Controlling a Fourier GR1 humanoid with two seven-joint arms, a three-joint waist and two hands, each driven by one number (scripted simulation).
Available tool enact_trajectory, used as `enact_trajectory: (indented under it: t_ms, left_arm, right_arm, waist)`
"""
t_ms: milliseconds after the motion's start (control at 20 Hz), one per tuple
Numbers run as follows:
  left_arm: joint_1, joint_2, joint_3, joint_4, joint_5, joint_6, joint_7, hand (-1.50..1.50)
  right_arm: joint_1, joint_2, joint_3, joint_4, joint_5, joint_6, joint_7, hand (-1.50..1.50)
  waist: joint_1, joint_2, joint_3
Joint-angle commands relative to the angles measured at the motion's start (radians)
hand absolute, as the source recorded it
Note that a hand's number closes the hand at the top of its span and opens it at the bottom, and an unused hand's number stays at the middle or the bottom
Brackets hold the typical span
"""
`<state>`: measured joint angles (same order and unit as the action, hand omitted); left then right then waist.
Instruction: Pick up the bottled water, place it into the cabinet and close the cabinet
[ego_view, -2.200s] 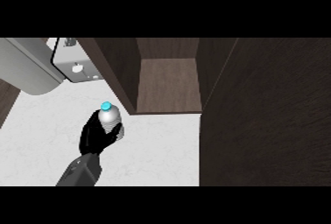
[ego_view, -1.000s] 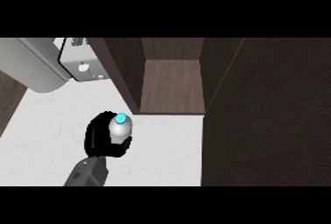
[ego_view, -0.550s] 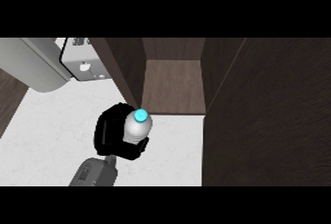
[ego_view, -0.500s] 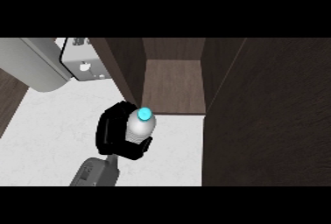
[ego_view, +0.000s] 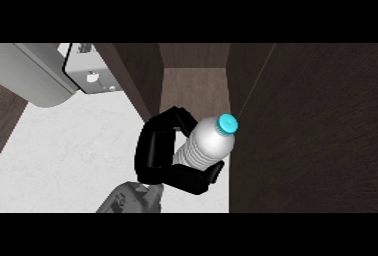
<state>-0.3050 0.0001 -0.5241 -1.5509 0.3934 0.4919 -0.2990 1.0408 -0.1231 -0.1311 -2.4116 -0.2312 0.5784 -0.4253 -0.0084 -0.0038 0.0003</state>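
Observation:
The water bottle (ego_view: 207, 148) is white with a turquoise cap (ego_view: 227, 123). My left hand (ego_view: 154, 150) is shut on it, fingers curled round its left side and thumb round its near side. The bottle is held above the white counter (ego_view: 66, 145), tilted with its cap toward the upper right, just in front of the open cabinet (ego_view: 196, 85). Its cap is close to the edge of the dark cabinet door (ego_view: 310, 125), which stands open at the right. The cabinet's brown inside shows nothing in it. My right hand is out of sight.
A grey rounded appliance (ego_view: 37, 75) with a white box-like part (ego_view: 90, 75) stands at the back left. The cabinet's dark left wall (ego_view: 140, 75) rises just behind my hand. Dark wood (ego_view: 9, 110) borders the counter at the far left.
My left hand has carried the bottle up and to the right, from the middle of the counter to the cabinet's opening. The bottle now looks larger and tilts toward the door.

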Motion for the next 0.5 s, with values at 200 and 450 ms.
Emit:
enact_trajectory:
  t_ms: [200,450]
  left_arm:
    - [-0.287,0.0,-0.04,0.035,-0.018,0.288,0.145,1.5]
    - [-0.419,0.0,-0.027,0.231,0.037,0.36,0.087,1.5]
  right_arm:
    - [-0.048,-0.042,-0.055,-0.099,-0.117,-0.016,0.112,-1.5]
    - [-0.064,-0.037,-0.08,-0.088,-0.142,-0.013,0.102,-1.5]
  waist:
    - [-0.006,0.005,0.0]
    - [-0.025,0.01,-0.001]
